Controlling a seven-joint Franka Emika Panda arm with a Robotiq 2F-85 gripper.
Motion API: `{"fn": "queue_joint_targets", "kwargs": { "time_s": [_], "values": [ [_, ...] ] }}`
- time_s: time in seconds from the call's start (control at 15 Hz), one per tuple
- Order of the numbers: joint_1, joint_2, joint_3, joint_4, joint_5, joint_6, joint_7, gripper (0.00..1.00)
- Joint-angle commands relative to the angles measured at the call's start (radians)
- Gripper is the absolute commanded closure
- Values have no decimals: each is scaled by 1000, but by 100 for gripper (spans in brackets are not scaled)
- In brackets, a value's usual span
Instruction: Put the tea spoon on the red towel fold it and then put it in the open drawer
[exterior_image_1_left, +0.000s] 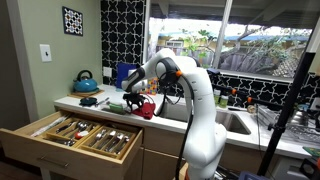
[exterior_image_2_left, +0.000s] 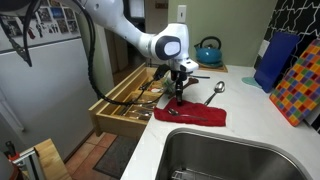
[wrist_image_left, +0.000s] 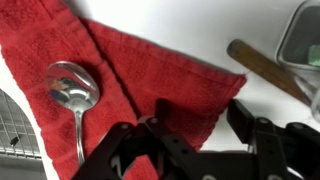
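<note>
Wrist cam first: tea spoon (wrist_image_left: 75, 100) lies on the red towel (wrist_image_left: 150, 70), bowl up-frame and handle running down-frame, so its long axis goes approx top-to-bottom here. To its right sits the gripper (wrist_image_left: 195, 140), fingers (wrist_image_left: 128, 152) spread w/ nothing between them, straddling the towel's near corner — so the spoon is off to one side of the tool, not under it. A diagonal ridge crosses the cloth beside the spoon; I can't tell if it's a crease or a doubled layer. A wooden handle (wrist_image_left: 262, 65) lies on bare counter (wrist_image_left: 170, 20) top right, clear of the towel, and a wire grid (wrist_image_left: 12, 130) shows bottom left. In an exterior view the gripper (exterior_image_2_left: 179, 98) points straight down at the towel (exterior_image_2_left: 195, 117); tips touching or just above, I can't say. The cloth lies by the sink (exterior_image_2_left: 240, 150), a large spoon (exterior_image_2_left: 214, 92) just beyond it, a kettle (exterior_image_2_left: 208, 50) at the back, and the open drawer (exterior_image_2_left: 125, 100) near, past the counter edge. In an exterior view the drawer (exterior_image_1_left: 70, 135) hangs out below the counter, the towel (exterior_image_1_left: 147, 108) is a red patch by the gripper (exterior_image_1_left: 133, 101), and the spoon is too small to see. Placement looks done to me; for the fold I'd pinch the corner under the tool and carry it sideways across the spoon's long axis — toward the spoon, not along it.
</note>
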Motion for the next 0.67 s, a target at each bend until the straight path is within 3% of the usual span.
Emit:
{"fn": "queue_joint_targets", "kwargs": {
  "time_s": [0.0,0.33,0.6],
  "values": [
    [-17,-16,7,-9,45,13,-47,66],
    [-29,-41,0,11,61,20,-61,100],
    [-40,-46,7,37,108,80,-78,99]
  ]
}}
